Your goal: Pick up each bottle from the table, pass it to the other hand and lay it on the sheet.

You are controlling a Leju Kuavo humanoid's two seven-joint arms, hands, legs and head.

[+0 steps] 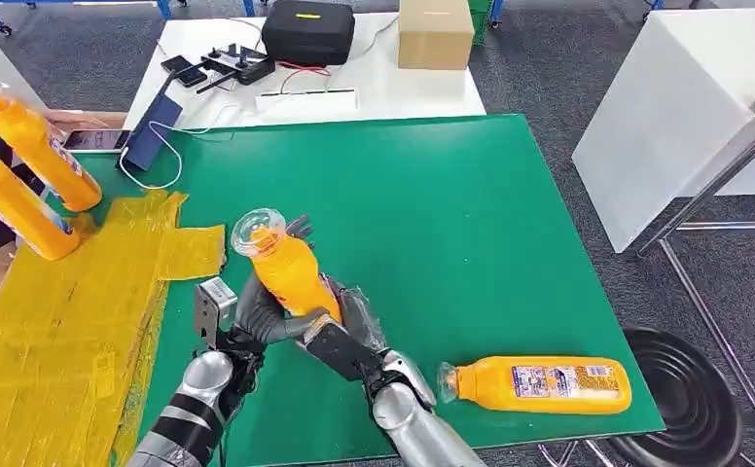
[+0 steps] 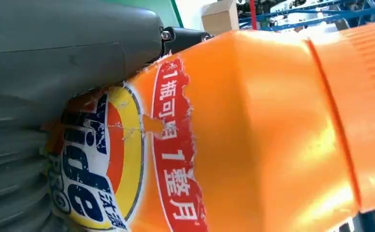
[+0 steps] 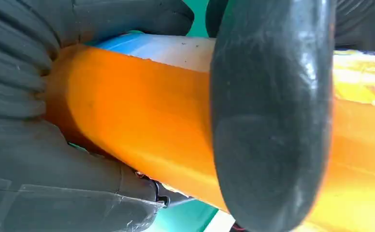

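Orange bottle (image 1: 291, 272) gripped upright-tilted above green table (image 1: 471, 224) by both left hand (image 1: 257, 316) and right hand (image 1: 340, 341), fingers closed around it.

Green table (image 1: 471, 214) bears yellow sheet (image 1: 62, 321), bottle (image 1: 539, 384).

The head camera looked forward and down from high on the robot, taking in the whole green table (image 1: 510, 224) and the yellow sheet (image 1: 53, 331). Each wrist camera sat right behind its own hand, pressed very close to the orange bottle (image 1: 289, 268) (image 2: 253, 135) (image 3: 142, 125). All three views shared that one bottle.
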